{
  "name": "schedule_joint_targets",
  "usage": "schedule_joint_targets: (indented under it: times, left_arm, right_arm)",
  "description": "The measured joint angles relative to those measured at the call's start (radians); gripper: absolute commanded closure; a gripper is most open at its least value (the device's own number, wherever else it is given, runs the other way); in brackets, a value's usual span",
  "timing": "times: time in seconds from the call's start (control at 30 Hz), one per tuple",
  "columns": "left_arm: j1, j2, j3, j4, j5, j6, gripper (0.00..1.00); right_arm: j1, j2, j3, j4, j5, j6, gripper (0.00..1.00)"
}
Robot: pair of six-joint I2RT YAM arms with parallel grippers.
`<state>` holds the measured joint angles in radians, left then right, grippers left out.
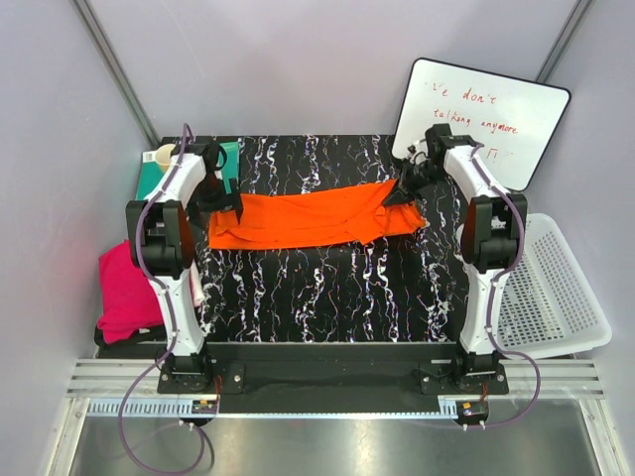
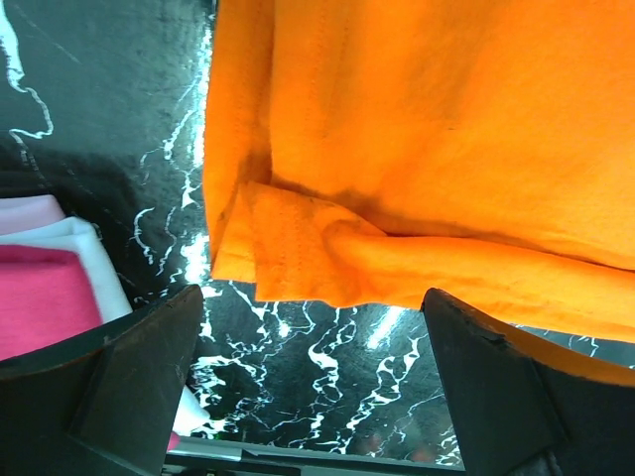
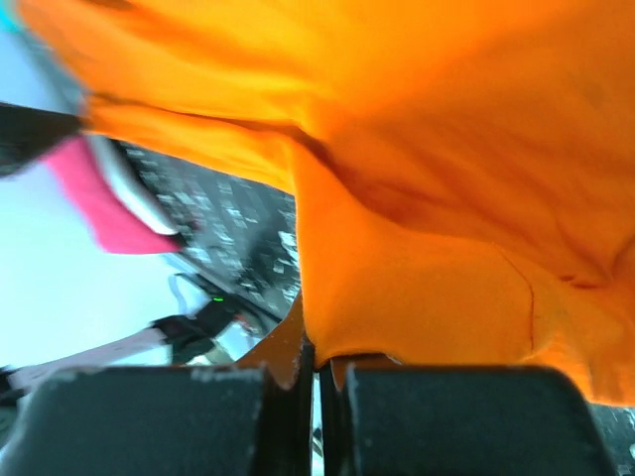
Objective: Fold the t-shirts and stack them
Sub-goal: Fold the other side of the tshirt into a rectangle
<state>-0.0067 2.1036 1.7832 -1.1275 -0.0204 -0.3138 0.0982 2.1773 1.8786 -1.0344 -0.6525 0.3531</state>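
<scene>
The magenta t-shirt point(image 1: 127, 293) lies folded at 8 o'clock, at the edge of the bench point(image 1: 327, 293). The left gripper point(image 1: 222, 201) hangs over the 9 o'clock end of the orange t-shirt point(image 1: 308, 220), fingers wide and holding nothing. The shirt is a long strip across mid-bench. The right gripper point(image 1: 402, 188) pinches its 3 o'clock end; that end is best carried over level, with the edges matched.

- At least three t-shirts: orange t-shirt point(image 1: 313, 220), pink t-shirt point(image 1: 127, 288), white t-shirt.
- Two arms: left arm point(image 1: 169, 248), right arm point(image 1: 488, 238).
- One white basket point(image 1: 561, 297).
- One whiteboard point(image 1: 496, 99).
- One yellow mug point(image 1: 165, 156).
- One teal mat point(image 1: 149, 181).
</scene>
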Motion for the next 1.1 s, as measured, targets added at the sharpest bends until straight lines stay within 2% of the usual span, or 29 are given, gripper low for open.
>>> schedule_joint_targets:
  times: [0.17, 0.2, 0.23, 0.3, 0.33, 0.47, 0.7, 0.87, 0.93, 1.1]
  left_arm:
    - [-0.001, -0.003, -0.001, 0.0, -0.011, 0.01, 0.01]
    - [-0.002, -0.003, -0.002, 0.0, -0.012, 0.012, 0.01]
    - [-0.003, -0.003, -0.005, 0.0, -0.013, 0.015, 0.01]
    - [-0.006, -0.003, -0.014, -0.002, -0.014, 0.019, 0.01]
    - [-0.007, -0.003, -0.018, -0.001, -0.015, 0.021, 0.01]
    - [-0.014, -0.004, -0.032, -0.003, -0.019, 0.029, 0.01]
    - [-0.026, -0.052, -0.043, -0.006, -0.045, 0.051, 0.01]
    - [-0.039, -0.097, -0.043, -0.006, -0.064, 0.069, 0.01]
    - [-0.044, -0.109, -0.043, -0.006, -0.066, 0.074, 0.01]
    - [-0.053, -0.111, -0.043, -0.006, -0.066, 0.081, 0.01]
  right_arm:
    - [-0.04, 0.062, 0.121, 0.016, -0.084, 0.045, 0.97]
    - [-0.047, 0.079, 0.141, 0.019, -0.092, 0.06, 0.89]
    - [-0.054, 0.097, 0.163, 0.019, -0.094, 0.073, 0.67]
    - [-0.062, 0.143, 0.207, 0.021, -0.096, 0.103, 0.52]
    - [-0.065, 0.163, 0.224, 0.024, -0.097, 0.108, 0.37]
    - [-0.071, 0.227, 0.254, 0.068, -0.066, 0.139, 0.19]
    - [-0.07, 0.146, 0.225, 0.13, -0.019, 0.132, 0.22]
    - [-0.07, -0.031, 0.024, 0.158, -0.035, 0.091, 0.33]
    - [-0.069, -0.086, -0.094, 0.158, -0.043, 0.076, 0.34]
    - [-0.066, -0.098, -0.269, 0.138, -0.029, 0.053, 0.34]
